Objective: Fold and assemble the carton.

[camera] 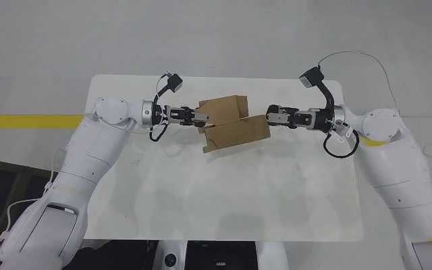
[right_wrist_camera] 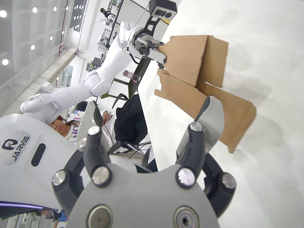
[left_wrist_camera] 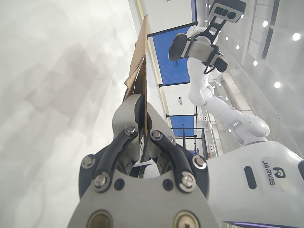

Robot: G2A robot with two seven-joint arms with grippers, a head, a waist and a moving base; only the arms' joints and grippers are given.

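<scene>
A brown cardboard carton (camera: 233, 123), partly folded with one panel bent over another, hangs well above the middle of the white table (camera: 202, 202). My left gripper (camera: 202, 119) is shut on the carton's left edge. In the left wrist view the fingers (left_wrist_camera: 139, 106) pinch the cardboard (left_wrist_camera: 140, 48), seen edge-on. My right gripper (camera: 271, 114) stands open at the carton's right end. In the right wrist view one finger (right_wrist_camera: 211, 117) lies against the lower panel of the carton (right_wrist_camera: 187, 58), the other stays well apart. The left gripper (right_wrist_camera: 160, 55) shows at the carton's far edge.
The table top (right_wrist_camera: 261, 36) around the carton is bare white, with its shadow below the carton. The table's edges run close behind both arms. A yellow floor line (camera: 37, 121) passes beyond the left edge.
</scene>
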